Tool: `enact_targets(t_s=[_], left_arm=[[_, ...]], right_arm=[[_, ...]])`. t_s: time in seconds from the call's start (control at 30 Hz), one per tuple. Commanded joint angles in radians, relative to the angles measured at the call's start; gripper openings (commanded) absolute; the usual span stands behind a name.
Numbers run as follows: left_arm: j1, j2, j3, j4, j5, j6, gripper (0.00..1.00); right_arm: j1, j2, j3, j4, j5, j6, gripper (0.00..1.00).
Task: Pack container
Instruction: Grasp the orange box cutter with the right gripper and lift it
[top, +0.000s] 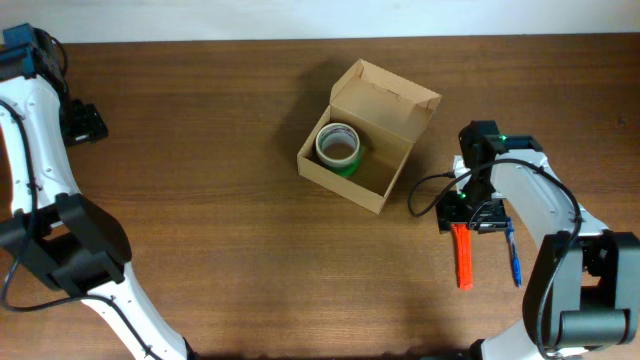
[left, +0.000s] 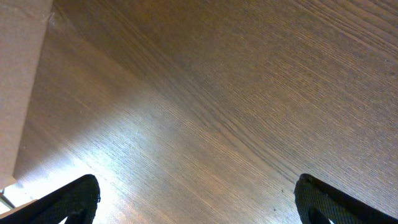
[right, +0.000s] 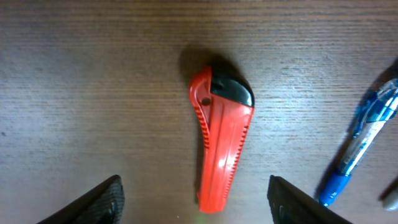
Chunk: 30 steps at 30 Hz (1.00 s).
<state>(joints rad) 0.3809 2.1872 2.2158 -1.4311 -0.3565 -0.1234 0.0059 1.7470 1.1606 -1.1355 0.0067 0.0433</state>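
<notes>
Cardboard container (top: 340, 183) open, long axis diagonal, lid far-right.

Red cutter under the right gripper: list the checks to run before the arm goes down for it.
1. Right gripper open: ok, fingers spread wide.
2. Red plastic cutter lined up: ok, it lies flat on the wooden table, between the fingers.
3. Blade retracted: cannot tell.
4. Blue pen clear of the grasp: not ok, its near end lies close to one finger.
5. Tan cardboard box ready: ok, flap lid open, free space beside the green tape roll inside.
6. Left gripper out of the way: ok, open over bare wood.
</notes>
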Motion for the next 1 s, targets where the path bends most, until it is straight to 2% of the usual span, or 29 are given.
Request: enact_targets(t_s=[0.0,0.1,0.37,0.97], left_arm=[[0.004,0.006,-0.005,0.000,-0.006,0.009,1.00],[0.004,0.006,-0.005,0.000,-0.006,0.009,1.00],[0.004,0.006,-0.005,0.000,-0.006,0.009,1.00],[0.004,0.006,-0.005,0.000,-0.006,0.009,1.00]], right_arm=[[-0.007,0.011,-0.033,0.019,-0.023,0.042,0.73],[-0.007,0.010,-0.090,0.058,-0.031,0.070,0.68],[-0.006,-0.002,-0.218,0.170,-0.079,0.066,0.68],[-0.035,-0.002,-0.244,0.236,-0.069,0.052,0.69]])
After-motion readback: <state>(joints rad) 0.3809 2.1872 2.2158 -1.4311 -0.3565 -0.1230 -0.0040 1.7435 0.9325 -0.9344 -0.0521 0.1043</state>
